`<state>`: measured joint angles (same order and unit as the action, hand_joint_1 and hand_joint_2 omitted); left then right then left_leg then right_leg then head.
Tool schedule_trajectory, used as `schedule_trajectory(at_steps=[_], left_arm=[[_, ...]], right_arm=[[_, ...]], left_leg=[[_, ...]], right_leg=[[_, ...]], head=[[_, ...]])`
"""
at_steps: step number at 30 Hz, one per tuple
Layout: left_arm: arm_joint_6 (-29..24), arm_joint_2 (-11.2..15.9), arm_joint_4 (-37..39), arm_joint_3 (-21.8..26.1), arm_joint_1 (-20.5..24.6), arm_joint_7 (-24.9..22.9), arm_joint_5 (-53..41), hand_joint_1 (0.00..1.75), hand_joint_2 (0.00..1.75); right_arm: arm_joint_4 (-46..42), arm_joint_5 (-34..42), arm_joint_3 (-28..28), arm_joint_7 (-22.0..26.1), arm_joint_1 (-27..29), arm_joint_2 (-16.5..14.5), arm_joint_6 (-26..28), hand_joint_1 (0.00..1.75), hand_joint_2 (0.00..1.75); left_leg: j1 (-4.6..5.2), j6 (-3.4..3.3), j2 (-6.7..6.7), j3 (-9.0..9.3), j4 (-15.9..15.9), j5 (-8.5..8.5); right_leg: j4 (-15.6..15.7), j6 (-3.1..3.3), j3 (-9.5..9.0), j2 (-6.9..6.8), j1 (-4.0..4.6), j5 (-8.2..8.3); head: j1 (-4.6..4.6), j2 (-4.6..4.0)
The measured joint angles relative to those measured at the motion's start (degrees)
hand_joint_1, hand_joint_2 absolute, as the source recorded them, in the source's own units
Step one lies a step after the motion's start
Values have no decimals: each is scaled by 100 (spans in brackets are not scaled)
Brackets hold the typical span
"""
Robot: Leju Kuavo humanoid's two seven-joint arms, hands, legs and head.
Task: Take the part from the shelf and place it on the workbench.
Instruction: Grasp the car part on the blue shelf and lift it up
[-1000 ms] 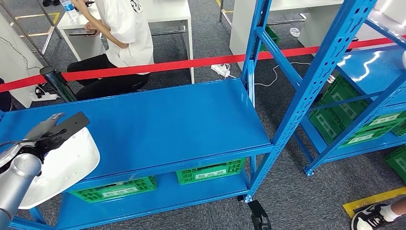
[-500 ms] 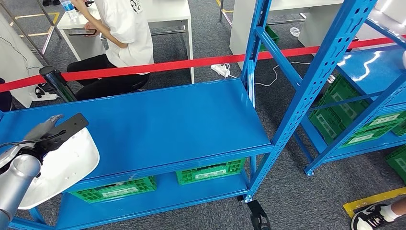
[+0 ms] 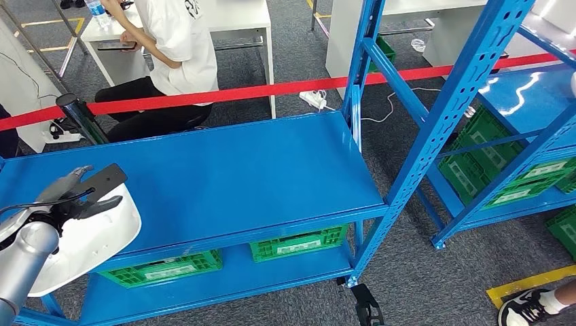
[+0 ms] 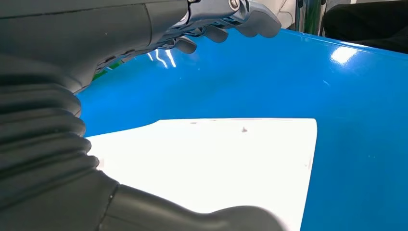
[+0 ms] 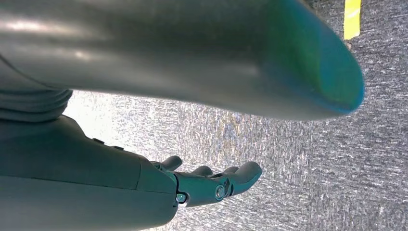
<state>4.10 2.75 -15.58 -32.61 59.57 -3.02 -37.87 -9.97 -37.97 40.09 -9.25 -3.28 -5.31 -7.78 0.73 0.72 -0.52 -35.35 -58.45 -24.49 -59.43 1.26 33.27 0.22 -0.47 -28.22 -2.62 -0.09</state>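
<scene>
Beneath the left hand (image 3: 85,191), fingers spread and empty: white moulded part (image 3: 88,238), resting on blue shelf (image 3: 238,176). Grasp, lift, workbench placement outstanding.

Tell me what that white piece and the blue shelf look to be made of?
White part: likely moulded plastic, smooth and matte, with rounded edges and an even, dull surface. Blue shelf: probably painted sheet metal, glossy; lamps reflect on it in the left wrist view, and its uprights are punched with holes.
</scene>
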Motion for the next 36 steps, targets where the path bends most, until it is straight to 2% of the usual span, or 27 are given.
schedule_trajectory(at_steps=[8, 17, 23, 29, 36], left_arm=[[85, 0, 14, 0, -27, 5, -31, 0, 175], [608, -20, 61, -3, -74, -204, -70, 0, 175], [1038, -66, 104, -52, -75, -511, -150, 0, 175], [1281, -167, 155, -78, -76, -764, -177, 9, 175], [1386, -233, 191, -79, -81, -804, -152, 9, 175]], right_arm=[[0, -28, 0, -2, -1, 0, 8, 0, 0], [0, -102, 0, -1, -7, 0, 5, 0, 0], [0, -128, 1, 6, -12, 0, -11, 0, 0], [0, -126, 3, 0, -13, -2, -11, 0, 0], [0, -124, 9, 0, -8, -2, -11, 0, 0]], left_leg=[[0, 0, 0, 0, 0, 0], [0, 0, 0, 0, 0, 0], [0, 0, 0, 0, 0, 0], [0, 0, 1, 0, 0, 0], [0, 0, 1, 0, 0, 0]], right_leg=[[0, 0, 0, 0, 0, 0], [0, 0, 0, 0, 0, 0], [0, 0, 0, 0, 0, 0], [0, 0, 1, 0, 0, 0], [0, 0, 1, 0, 0, 0]], head=[[0, 0], [0, 0], [1, 0], [1, 0], [0, 0]])
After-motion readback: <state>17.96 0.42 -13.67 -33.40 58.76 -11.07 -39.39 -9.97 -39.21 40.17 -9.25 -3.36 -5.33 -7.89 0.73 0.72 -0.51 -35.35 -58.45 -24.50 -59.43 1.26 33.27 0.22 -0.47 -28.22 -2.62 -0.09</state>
